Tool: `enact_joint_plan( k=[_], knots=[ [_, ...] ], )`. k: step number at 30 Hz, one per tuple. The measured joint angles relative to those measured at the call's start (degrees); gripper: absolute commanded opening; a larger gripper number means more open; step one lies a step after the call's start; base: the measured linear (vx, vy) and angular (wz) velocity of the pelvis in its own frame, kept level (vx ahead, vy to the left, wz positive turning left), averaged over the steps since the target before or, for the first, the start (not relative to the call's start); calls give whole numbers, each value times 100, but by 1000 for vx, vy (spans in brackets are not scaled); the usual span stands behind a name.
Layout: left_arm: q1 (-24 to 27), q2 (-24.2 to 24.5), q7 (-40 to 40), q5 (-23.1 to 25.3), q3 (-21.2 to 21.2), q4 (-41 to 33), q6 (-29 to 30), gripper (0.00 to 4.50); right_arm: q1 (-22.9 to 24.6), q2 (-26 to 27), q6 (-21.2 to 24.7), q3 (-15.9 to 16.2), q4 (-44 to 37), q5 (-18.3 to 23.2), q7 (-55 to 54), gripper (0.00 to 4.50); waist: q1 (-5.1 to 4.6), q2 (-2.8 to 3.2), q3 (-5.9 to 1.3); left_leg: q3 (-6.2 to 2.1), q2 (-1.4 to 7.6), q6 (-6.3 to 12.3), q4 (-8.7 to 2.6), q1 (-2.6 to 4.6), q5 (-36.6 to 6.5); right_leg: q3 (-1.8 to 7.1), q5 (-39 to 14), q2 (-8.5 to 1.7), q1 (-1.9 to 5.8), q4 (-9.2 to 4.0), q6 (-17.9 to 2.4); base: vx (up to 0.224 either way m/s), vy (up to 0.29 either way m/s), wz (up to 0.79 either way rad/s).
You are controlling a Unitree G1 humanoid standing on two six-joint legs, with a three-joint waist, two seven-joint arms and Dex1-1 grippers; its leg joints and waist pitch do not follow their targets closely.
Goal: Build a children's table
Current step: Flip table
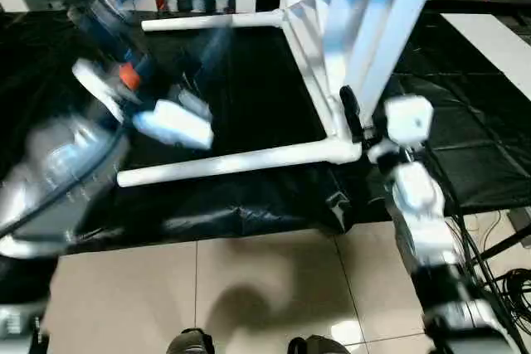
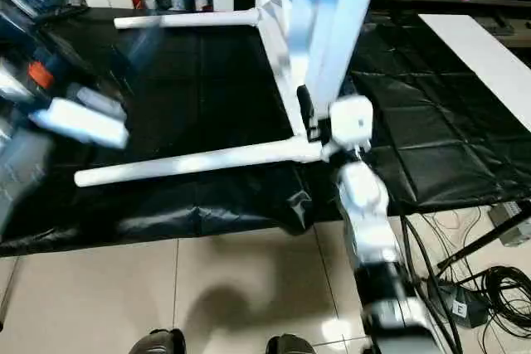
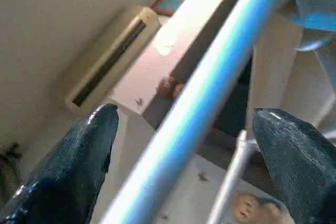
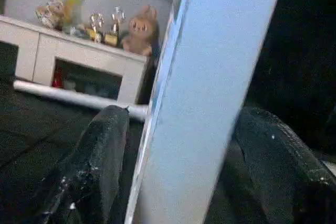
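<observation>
The children's table stands tipped on its side on a black sheet. Its white ribbed tabletop (image 1: 319,47) is upright. One leg (image 1: 241,161) lies along the sheet toward my left, and a second leg (image 1: 211,21) lies farther back. A third leg (image 1: 390,31) rises close to the camera. My right gripper (image 1: 361,118) is at the tabletop's lower near corner. Its fingers (image 4: 100,166) straddle the tabletop's edge (image 4: 210,77) and are shut on it. My left gripper (image 1: 178,122) is raised at the left, blurred, and stands open. A leg tube (image 3: 210,87) shows between its fingers (image 3: 79,166) without touching them.
The black sheet (image 1: 249,89) ends at a front edge, with tiled floor (image 1: 265,288) below it. Cables (image 2: 489,288) lie on the floor at the right. A white board (image 2: 481,47) lies at the far right. A white cabinet (image 4: 79,61) with toys stands behind.
</observation>
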Motion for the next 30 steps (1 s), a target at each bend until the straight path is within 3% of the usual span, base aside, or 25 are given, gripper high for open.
enact_joint_plan(
  k=[4,8,13,17,28,30],
  knots=[
    [-298,241,5,261,19,471,123,450,383,-4,-448,189,-650,-110,139,339,5,-1,-1,-10,-1,0,-2,3,0,-3,-5,3,-1,4,10,0,0,0],
    [-575,306,60,402,15,999,208,450,605,-41,-495,427,-1099,33,592,339,17,1,0,-12,-2,0,-2,0,-1,-4,1,2,-1,2,1,0,0,0],
    [-897,311,68,510,18,1403,271,450,744,-163,-439,913,-1530,366,1271,339,50,0,0,-14,-2,1,-2,-2,-1,-5,4,3,0,-1,-5,0,0,0],
    [-1124,335,70,580,32,1617,365,450,887,-208,-93,1251,-1751,657,1795,339,73,1,0,-16,-2,1,-3,1,-1,-5,5,3,1,-1,-5,0,0,0],
    [-1557,250,156,442,77,2004,636,450,932,-196,43,1280,-1848,694,1911,339,98,0,0,-19,-3,1,-3,-3,-1,-6,8,3,0,-1,-10,0,0,0],
    [-1578,234,133,385,80,2042,662,422,932,-197,54,1280,-1905,752,1953,348,98,0,-1,-20,-2,1,-3,-3,-1,-7,7,3,0,-2,-10,0,0,0]
  ],
)
